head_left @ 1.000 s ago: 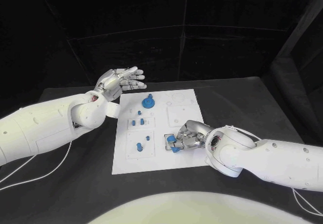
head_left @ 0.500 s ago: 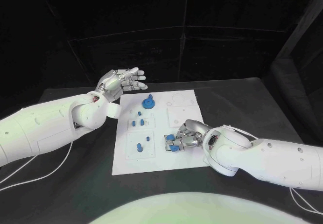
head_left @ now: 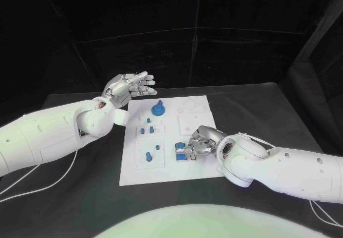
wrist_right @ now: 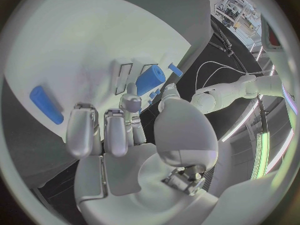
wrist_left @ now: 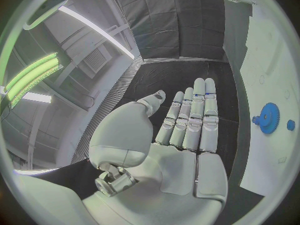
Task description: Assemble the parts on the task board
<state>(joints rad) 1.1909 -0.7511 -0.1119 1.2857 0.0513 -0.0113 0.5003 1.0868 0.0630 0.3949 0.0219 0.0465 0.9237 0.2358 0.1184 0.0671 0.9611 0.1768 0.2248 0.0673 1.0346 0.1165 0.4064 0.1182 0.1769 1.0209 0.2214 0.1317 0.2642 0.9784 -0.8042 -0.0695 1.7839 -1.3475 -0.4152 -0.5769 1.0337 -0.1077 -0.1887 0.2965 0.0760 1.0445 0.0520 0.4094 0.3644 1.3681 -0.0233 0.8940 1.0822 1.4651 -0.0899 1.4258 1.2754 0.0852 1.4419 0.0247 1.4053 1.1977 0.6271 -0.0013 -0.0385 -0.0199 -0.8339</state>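
Observation:
The white task board [head_left: 200,168] lies mid-table. My right hand [head_left: 200,141] is held above its near right part, fingers curled down. Its thumb and a fingertip [wrist_right: 130,103] pinch a blue cylinder part [wrist_right: 150,79], which sits at a framed recess [head_left: 181,146]. The same blue part [head_left: 183,156] shows just nearer me [wrist_right: 47,105], past the finger across it. A blue gear [head_left: 158,107] stands at the board's far end [wrist_left: 269,118]. Several small blue parts [head_left: 148,156] stand in the left column. My left hand [head_left: 130,86] hangs open above the table's back left, fingers straight [wrist_left: 190,130].
Black table [head_left: 271,109] surrounds the board on all sides. My left forearm [head_left: 64,131] reaches in from the left toward the board's left edge. My right forearm [head_left: 286,168] covers the table right of the board. Cables [head_left: 35,181] trail at the near left.
My right hand has edged slightly away from me along the board. The blue cylinder went from tilted to straighter. The left hand has not moved.

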